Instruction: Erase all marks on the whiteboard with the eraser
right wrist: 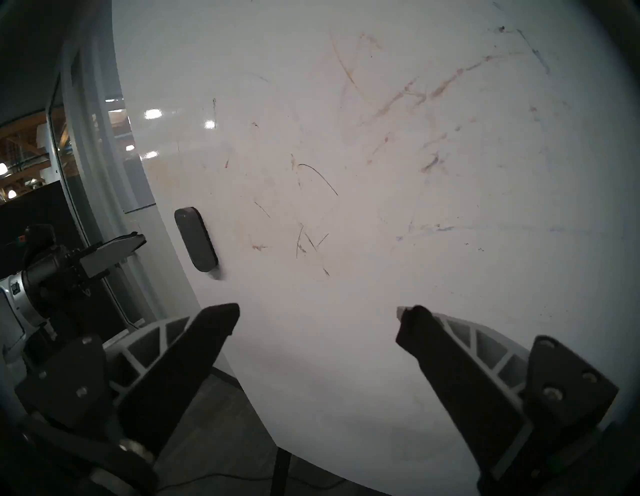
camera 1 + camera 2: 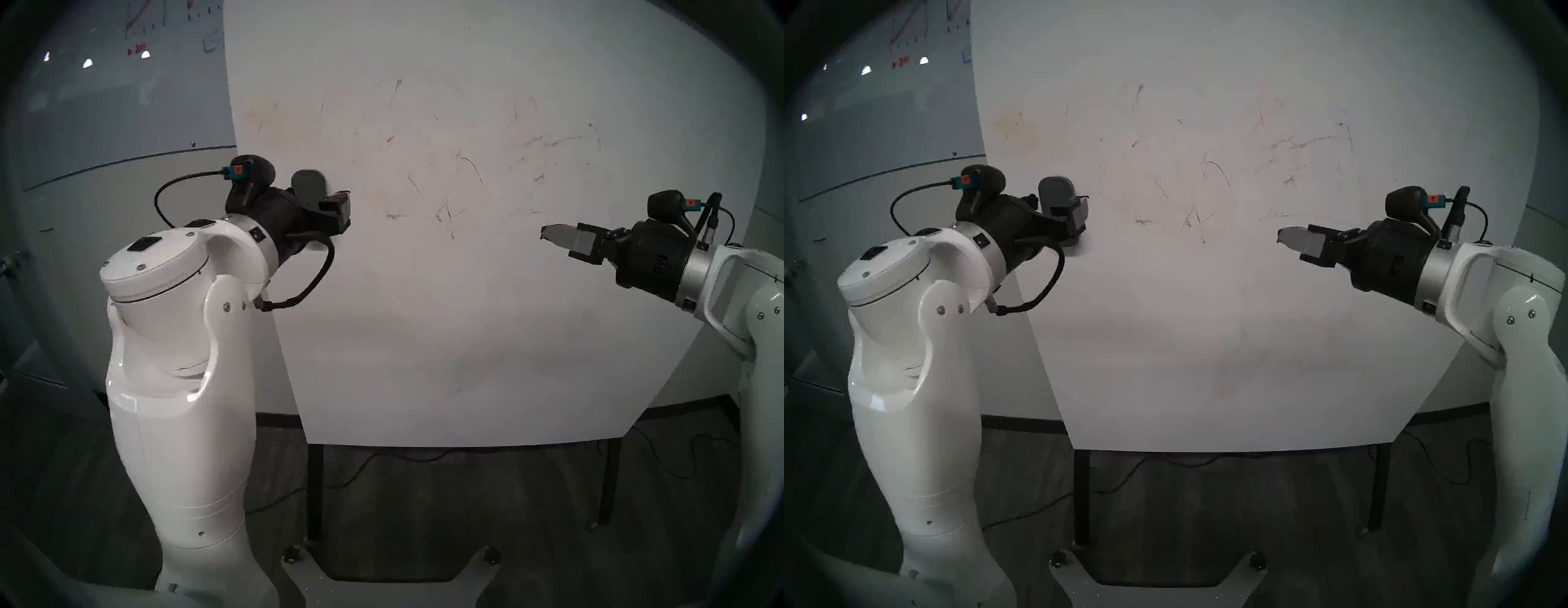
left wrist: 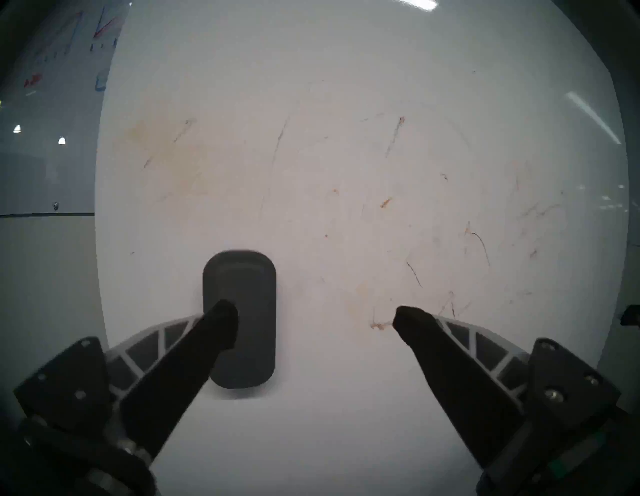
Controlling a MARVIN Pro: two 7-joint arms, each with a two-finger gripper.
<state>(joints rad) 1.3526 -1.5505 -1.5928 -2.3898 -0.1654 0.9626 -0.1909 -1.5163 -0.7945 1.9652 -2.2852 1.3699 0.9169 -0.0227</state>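
The whiteboard (image 2: pixel 424 318) stands upright in front of me. Faint dark scribbles (image 2: pixel 445 212) and pale orange smudges (image 2: pixel 392 216) are scattered over its middle and upper part. The dark grey eraser (image 2: pixel 309 187) clings upright to the board near its left edge, also seen in the left wrist view (image 3: pixel 242 277) and the right wrist view (image 1: pixel 195 239). My left gripper (image 2: pixel 339 212) is open just short of the board, and one of its fingers (image 3: pixel 221 322) overlaps the eraser's lower half in its own view. My right gripper (image 2: pixel 551 235) hovers open and empty by the board's right part.
A greyish glass board (image 2: pixel 127 85) with red and blue drawings hangs on the wall behind, at the left. Two dark legs (image 2: pixel 315 488) (image 2: pixel 606 479) hold up the whiteboard. Cables (image 2: pixel 403 458) lie on the floor beneath it, above my base plate (image 2: pixel 382 586).
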